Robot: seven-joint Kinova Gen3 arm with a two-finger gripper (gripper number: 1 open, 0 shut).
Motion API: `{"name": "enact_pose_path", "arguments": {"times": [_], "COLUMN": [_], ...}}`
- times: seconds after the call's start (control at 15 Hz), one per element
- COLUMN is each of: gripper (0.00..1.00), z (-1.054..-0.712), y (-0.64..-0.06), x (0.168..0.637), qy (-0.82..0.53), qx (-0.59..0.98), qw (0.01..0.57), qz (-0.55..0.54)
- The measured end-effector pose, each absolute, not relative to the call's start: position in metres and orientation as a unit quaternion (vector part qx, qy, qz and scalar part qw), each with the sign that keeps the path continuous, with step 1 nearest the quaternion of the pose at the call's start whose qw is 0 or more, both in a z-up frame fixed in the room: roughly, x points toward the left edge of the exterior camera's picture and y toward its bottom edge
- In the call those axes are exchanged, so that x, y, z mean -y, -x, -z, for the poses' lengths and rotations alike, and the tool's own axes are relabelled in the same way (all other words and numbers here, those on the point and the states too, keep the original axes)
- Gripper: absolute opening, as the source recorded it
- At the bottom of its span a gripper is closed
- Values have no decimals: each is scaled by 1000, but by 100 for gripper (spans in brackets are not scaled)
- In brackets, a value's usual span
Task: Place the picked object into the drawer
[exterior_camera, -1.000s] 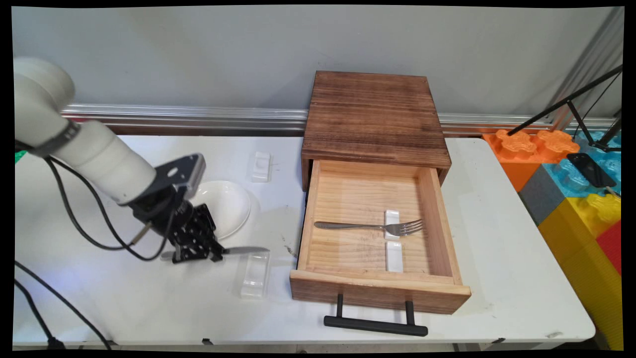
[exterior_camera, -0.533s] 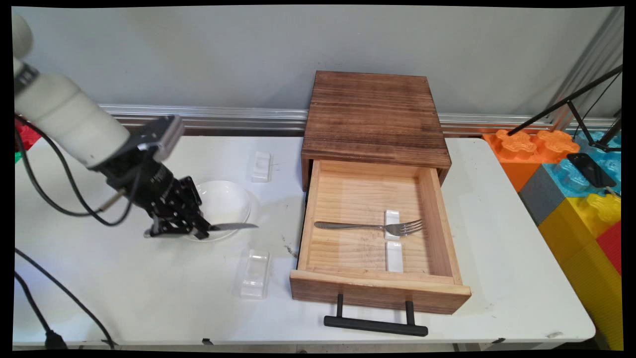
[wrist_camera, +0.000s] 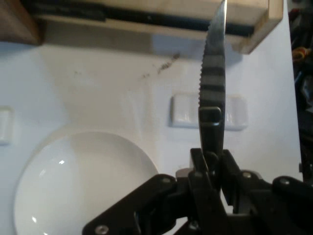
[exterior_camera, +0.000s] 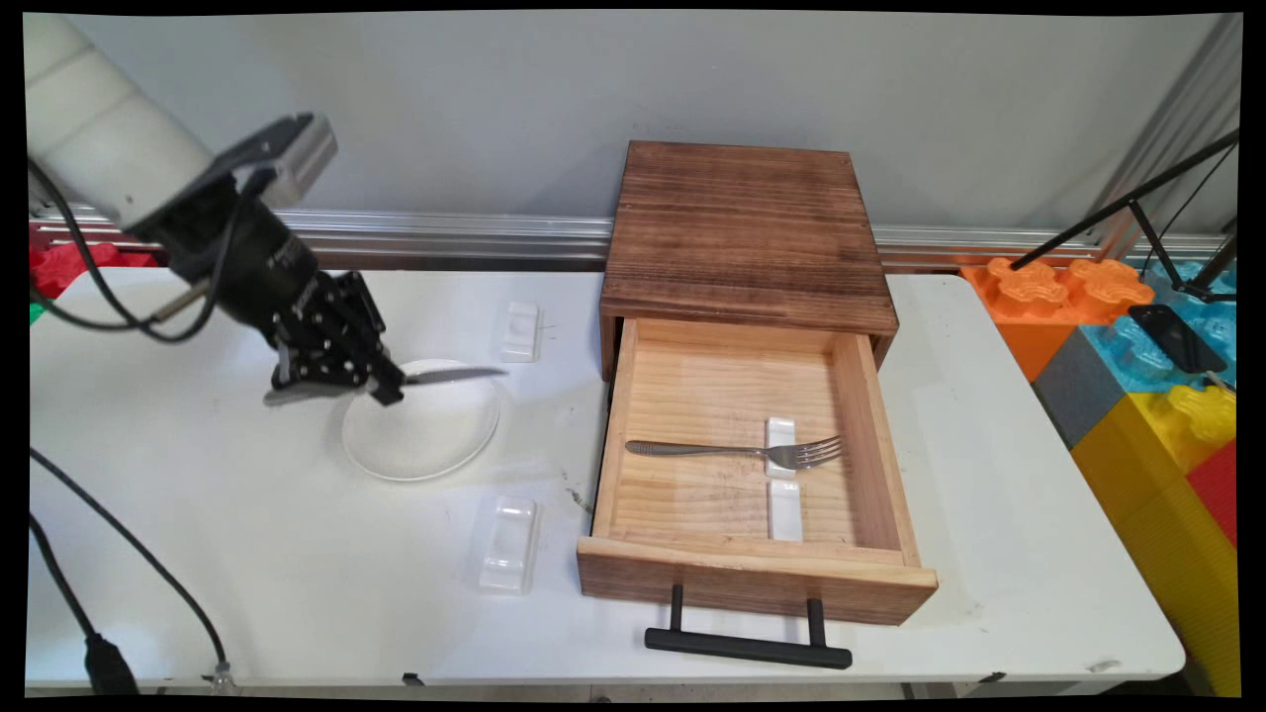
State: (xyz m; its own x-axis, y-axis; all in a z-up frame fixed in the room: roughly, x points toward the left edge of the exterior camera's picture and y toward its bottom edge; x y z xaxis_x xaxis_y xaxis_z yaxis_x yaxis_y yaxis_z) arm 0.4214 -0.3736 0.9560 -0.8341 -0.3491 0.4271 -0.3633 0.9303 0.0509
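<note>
On the white table (exterior_camera: pixel 297 593) sits a brown wooden box (exterior_camera: pixel 742 227) with its light wooden drawer (exterior_camera: pixel 752 574) open. Left of it lies a round white plate (exterior_camera: pixel 420 435). Above the plate hangs the black claw (exterior_camera: pixel 381 381), pinching a silver metal knife (exterior_camera: pixel 455 375), blade toward the box.
</note>
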Motion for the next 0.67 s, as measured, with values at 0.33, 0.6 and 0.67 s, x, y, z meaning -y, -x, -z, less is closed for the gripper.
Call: {"name": "enact_pose_path", "arguments": {"times": [0.33, 0.6, 0.67], "gripper": [0, 0, 0], "z": [-987, -1007, -1012], "y": [-405, -376, -367], "x": [389, 404, 407], "qy": [-190, -189, -189], "qx": [954, 951, 950], "qw": [228, 241, 245], "qz": [-32, -43, -45]}}
